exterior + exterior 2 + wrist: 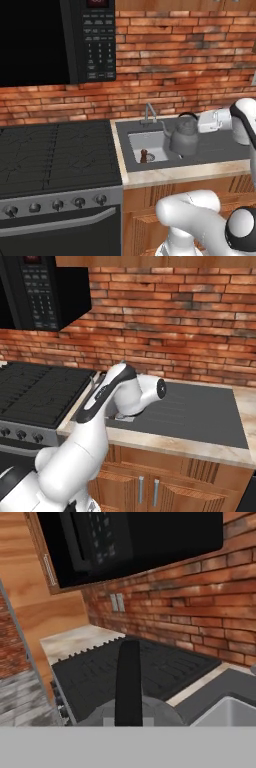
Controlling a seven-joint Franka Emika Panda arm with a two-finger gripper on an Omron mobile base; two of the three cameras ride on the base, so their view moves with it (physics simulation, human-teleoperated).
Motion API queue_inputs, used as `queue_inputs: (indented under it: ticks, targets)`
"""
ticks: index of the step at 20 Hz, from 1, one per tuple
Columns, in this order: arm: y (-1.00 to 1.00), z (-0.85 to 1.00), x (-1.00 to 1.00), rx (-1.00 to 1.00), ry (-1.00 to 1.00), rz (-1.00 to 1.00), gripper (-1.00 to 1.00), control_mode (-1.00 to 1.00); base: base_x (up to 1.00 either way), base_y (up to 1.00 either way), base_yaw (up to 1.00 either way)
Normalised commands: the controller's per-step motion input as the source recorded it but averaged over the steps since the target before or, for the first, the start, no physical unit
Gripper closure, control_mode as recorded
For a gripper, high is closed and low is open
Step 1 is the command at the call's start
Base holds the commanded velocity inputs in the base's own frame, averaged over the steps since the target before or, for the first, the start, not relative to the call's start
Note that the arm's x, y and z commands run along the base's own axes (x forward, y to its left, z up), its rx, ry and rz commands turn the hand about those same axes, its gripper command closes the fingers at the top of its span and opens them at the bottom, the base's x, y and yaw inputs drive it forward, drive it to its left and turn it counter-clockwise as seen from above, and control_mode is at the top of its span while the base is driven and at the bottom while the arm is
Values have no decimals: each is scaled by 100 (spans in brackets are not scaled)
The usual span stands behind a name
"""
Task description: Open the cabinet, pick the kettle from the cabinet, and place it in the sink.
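The grey metal kettle (184, 136) is upright at the right rim of the sink (131, 161), partly over the light basin and partly over the dark drainboard. My gripper (196, 120) comes in from the right and is shut on the kettle's thin black arched handle (128, 682). In the hand view the kettle's grey body (155, 712) sits just below that handle, with the sink basin (231, 711) at lower right. Whether the kettle rests on the rim or hangs just above it, I cannot tell. A wooden strip at the top is the cabinet's lower edge (185, 4); its doors are out of view.
A chrome faucet (149, 113) stands behind the basin and a small brown object (144, 156) lies inside it. The black stovetop (55, 150) is to the left, under a black microwave (55, 40). A brick wall runs behind. My arm hides the basin in the right base view.
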Motion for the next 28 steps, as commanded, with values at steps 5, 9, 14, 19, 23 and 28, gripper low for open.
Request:
queue_inputs:
  ticks: [5,9,14,19,23,28]
  targets:
    - [4,-31,34,-2,0,3,100,-100,0,0,0]
    - [0,-29,34,0,1,5,100,-100,0,0,0]
    - [0,-27,34,0,1,6,100,-100,0,0,0]
    - [0,-28,31,0,0,6,100,-100,0,0,0]
    - [-4,-26,30,0,0,6,100,-100,0,0,0]
    - [-9,-23,29,0,0,6,100,-100,0,0,0]
